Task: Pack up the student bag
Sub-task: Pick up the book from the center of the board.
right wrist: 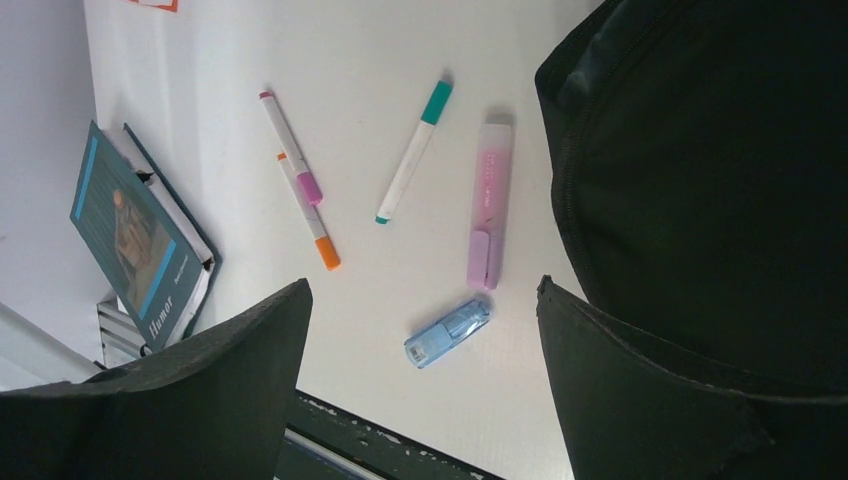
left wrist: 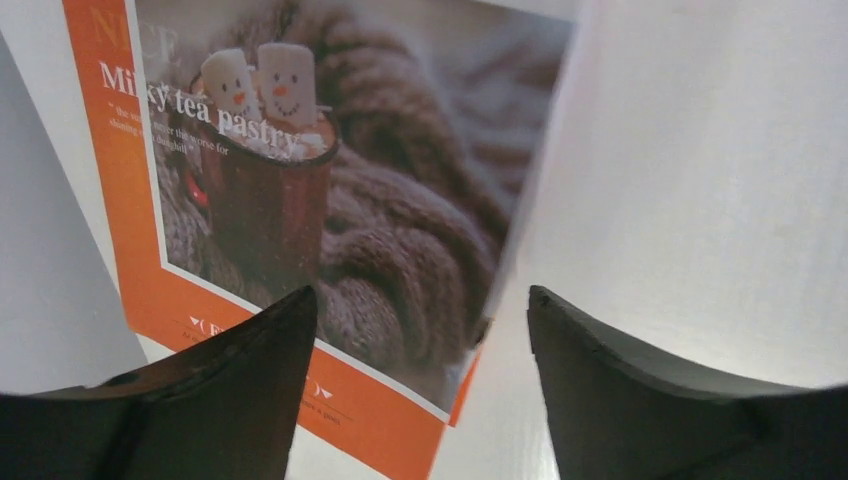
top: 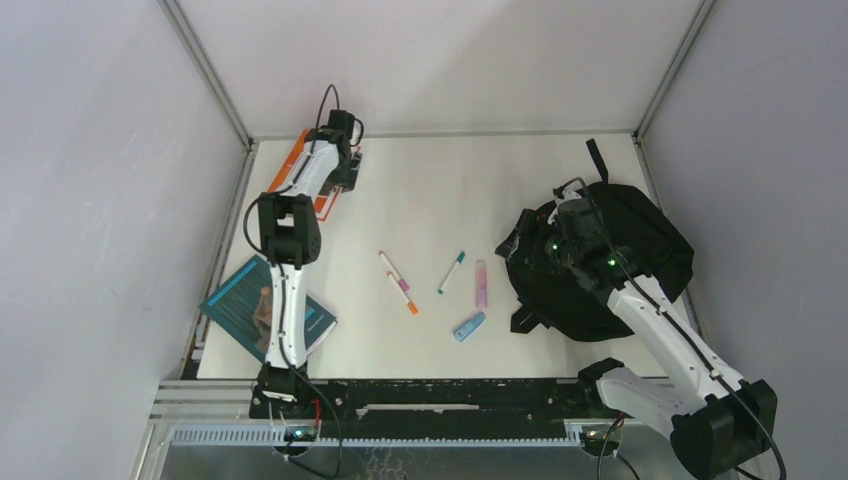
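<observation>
The left claw (left wrist: 420, 296) stands with its jaws wide apart and nothing between them. It hangs over the right edge of an orange book (left wrist: 400, 200), so one finger is above the cover and the other above bare desk (left wrist: 700, 150). I cannot tell whether either tip touches. The cover has an orange border round a photo of a dark red mug (left wrist: 262, 190) topped with two snowman marshmallows and set in brown knitted wool. White letters across it read "Milky tea pastry"; the smaller lines beneath are too blurred to read. In the top view this book lies at the far left corner of the desk.

The right claw (right wrist: 422, 285) is also spread wide and holds nothing. It hovers above the left rim of the student bag (right wrist: 720, 180), which lies slumped on the right side of the desk, close to the right wall. Just beside the bag lies a pink highlighter (right wrist: 490, 215) with faint print that I cannot read. Left of it lie a teal-capped pen (right wrist: 412, 150), then a pink-tipped marker (right wrist: 290, 145) and an orange-tipped marker (right wrist: 310, 225), these two touching. A small blue object (right wrist: 447, 333) lies nearer the arms. At the near left edge a teal book (right wrist: 130, 250) bears the word "Humor".
</observation>
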